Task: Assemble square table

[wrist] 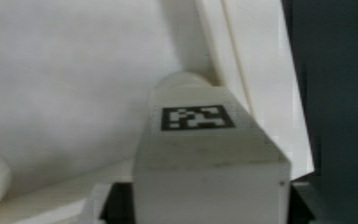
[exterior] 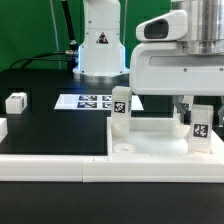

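Well to the exterior view's left of the large white rimmed plastic square slab (exterior: 150,143), a small white tagged leg block (exterior: 15,101) is being shown lying loose on the black table (exterior: 60,130). A second white leg (exterior: 120,105) is being borne upright at the slab's left side. At its right side a third white leg (exterior: 200,128) is being clamped by the two-finger gripper (exterior: 198,113), long axis vertical and straight beneath the wrist; whether it is seated cannot be told.

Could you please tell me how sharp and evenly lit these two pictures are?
Exterior view: even light, fairly sharp, and the white square table stands apart from the white arm above it, with dark background between them. Wrist view: soft focus all over; the leg block in the claw takes up the lower middle of the frame, its tag fuzzy but legible.
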Controlling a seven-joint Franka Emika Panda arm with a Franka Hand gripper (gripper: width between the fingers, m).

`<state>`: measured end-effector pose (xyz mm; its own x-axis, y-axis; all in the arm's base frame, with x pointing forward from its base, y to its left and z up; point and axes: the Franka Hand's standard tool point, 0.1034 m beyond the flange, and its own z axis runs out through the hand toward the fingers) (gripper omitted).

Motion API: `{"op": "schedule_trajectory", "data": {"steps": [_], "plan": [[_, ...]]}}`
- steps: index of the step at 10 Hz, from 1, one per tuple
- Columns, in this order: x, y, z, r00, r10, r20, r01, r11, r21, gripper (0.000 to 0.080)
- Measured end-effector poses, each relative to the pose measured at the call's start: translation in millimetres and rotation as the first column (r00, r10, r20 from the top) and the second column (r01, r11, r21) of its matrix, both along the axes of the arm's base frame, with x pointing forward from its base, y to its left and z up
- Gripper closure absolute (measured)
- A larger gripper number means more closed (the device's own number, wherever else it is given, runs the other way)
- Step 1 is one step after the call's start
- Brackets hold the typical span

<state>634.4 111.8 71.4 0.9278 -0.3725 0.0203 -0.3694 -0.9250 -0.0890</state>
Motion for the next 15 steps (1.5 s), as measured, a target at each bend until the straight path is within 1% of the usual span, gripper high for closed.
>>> {"op": "schedule_trajectory", "data": {"steps": [1, 2, 3, 4, 5, 6, 7, 8, 9, 10, 11, 12, 14, 15], "plan": [[-0.1, 0.5, 0.5, 0.990, -0.143, -0.015, 0.143, 0.990, 0.010, 0.0510], [0.2, -0.5, 1.9, 0.949, -0.312, -0.037, 0.312, 0.950, 0.010, 0.0510], [-0.5, -0.8, 1.5, 0.888, -0.458, -0.051, 0.459, 0.888, 0.006, 0.0510], [-1.3, -0.8, 0.7, 0.829, -0.556, -0.060, 0.557, 0.830, 0.004, 0.0510], [-2.3, -2.4, -1.1, 0.739, -0.669, -0.076, 0.671, 0.741, 0.012, 0.0510], [-2.9, -3.7, -2.0, 0.687, -0.721, -0.095, 0.726, 0.688, 0.026, 0.0509], [-3.2, -3.4, -2.0, 0.641, -0.761, -0.102, 0.766, 0.642, 0.023, 0.0509], [-3.5, -3.1, -2.1, 0.613, -0.783, -0.108, 0.788, 0.615, 0.022, 0.0509], [-3.7, -3.5, -2.1, 0.558, -0.822, -0.116, 0.828, 0.560, 0.018, 0.0508], [-3.8, -3.4, -2.1, 0.537, -0.835, -0.119, 0.842, 0.539, 0.016, 0.0508], [-4.3, -3.4, -1.9, 0.450, -0.883, -0.135, 0.891, 0.453, 0.010, 0.0508], [-4.7, -3.9, -1.6, 0.320, -0.934, -0.158, 0.946, 0.325, -0.004, 0.0508], [-5.2, -4.7, -1.5, 0.075, -0.978, -0.194, 0.996, 0.083, -0.033, 0.0508], [-5.6, -4.4, -1.6, -0.043, -0.975, -0.216, 0.999, -0.036, -0.033, 0.0508]]}}
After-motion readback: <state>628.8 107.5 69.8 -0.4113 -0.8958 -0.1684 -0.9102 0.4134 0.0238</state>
